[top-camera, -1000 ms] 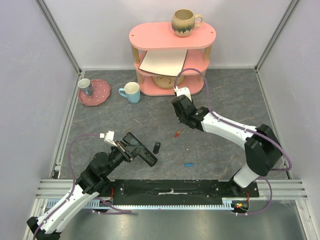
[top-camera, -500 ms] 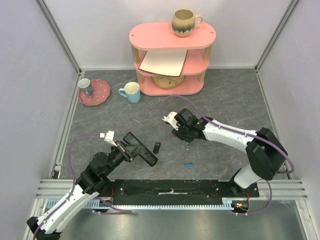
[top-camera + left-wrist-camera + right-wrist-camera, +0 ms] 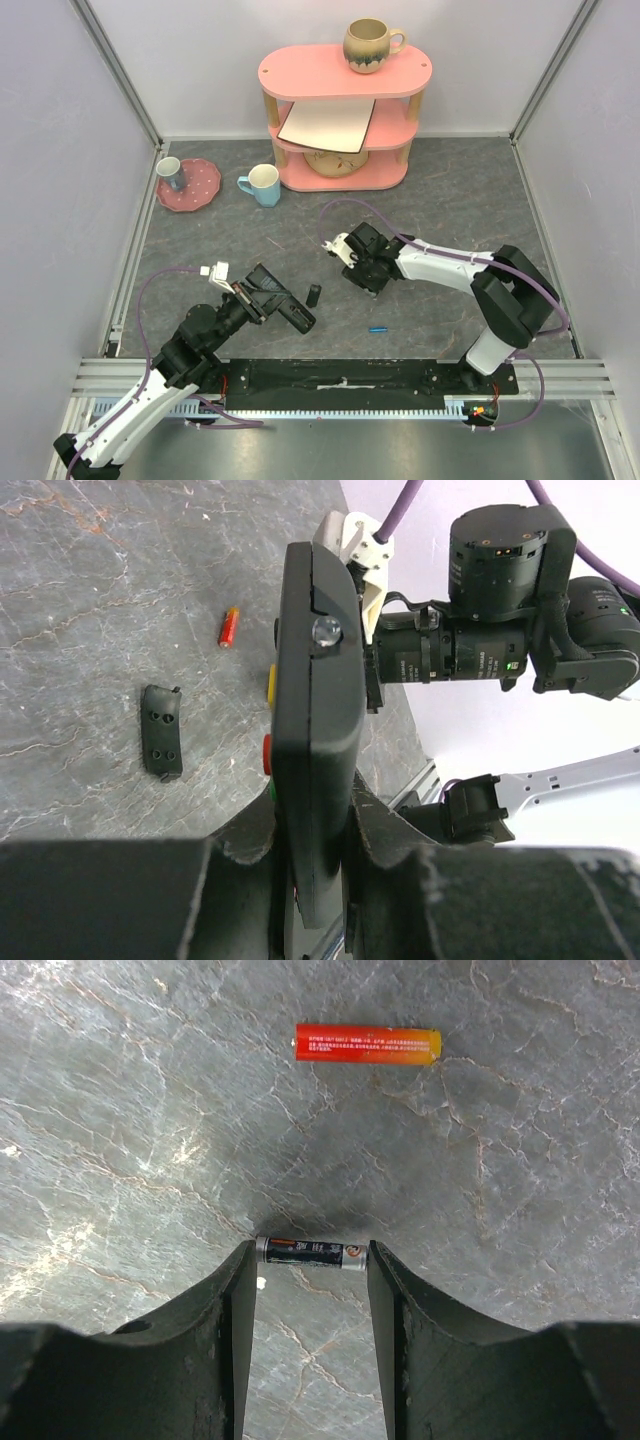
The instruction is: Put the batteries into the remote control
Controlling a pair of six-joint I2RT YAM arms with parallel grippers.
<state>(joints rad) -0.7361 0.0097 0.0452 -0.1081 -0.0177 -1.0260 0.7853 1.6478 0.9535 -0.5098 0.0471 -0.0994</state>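
My left gripper is shut on the lower end of the black remote control, held edge-on above the table, also seen in the top view as the remote control. A small black cover piece lies on the mat beside it. My right gripper hangs low over the mat, pinching a dark battery end to end between its fingertips. Just beyond it lies a red-orange battery. A blue battery lies nearer the arm bases. In the top view, the right gripper hides the red-orange one.
A pink shelf stands at the back with a mug on top and a flat board on its middle level. A cream cup and a pink plate holding a small cup sit at the back left.
My right arm has swung from near the shelf toward the near side and come down over the red-orange battery's spot. The left arm and remote have stayed put.
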